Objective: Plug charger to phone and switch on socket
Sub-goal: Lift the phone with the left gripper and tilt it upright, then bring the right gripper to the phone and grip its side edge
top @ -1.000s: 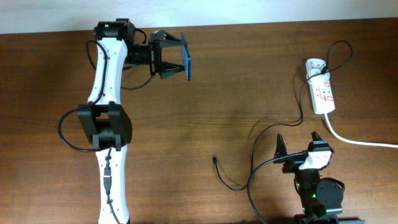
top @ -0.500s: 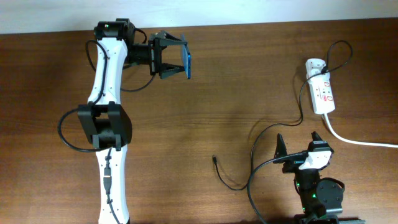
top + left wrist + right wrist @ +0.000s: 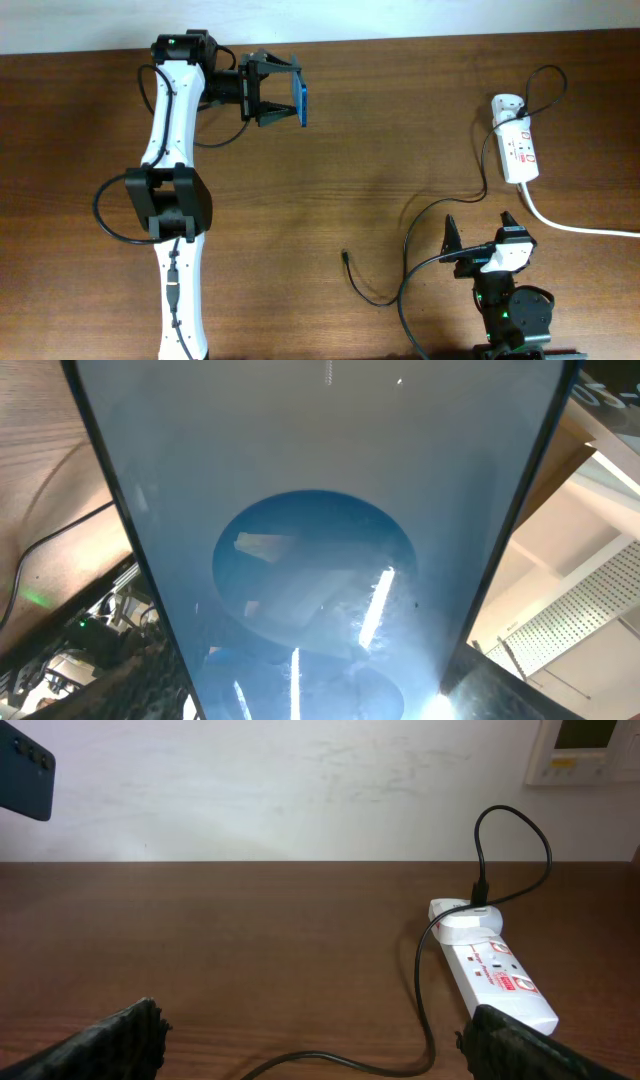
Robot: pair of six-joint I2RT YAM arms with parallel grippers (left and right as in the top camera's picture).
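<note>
With the phone (image 3: 301, 100) gripped in the left end effector (image 3: 284, 92), the charger tip (image 3: 346, 258) should next be grasped by the wide-spread right end effector (image 3: 480, 222).

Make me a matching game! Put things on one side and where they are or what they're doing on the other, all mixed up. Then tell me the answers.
Things:
1. phone
2. charger's plug tip
3. white adapter
4. right gripper

Places or states:
A. sitting in the socket
B. jaws open, holding nothing
C. held up in the left gripper
D. lying loose on the table

Pairs: 1-C, 2-D, 3-A, 4-B
</note>
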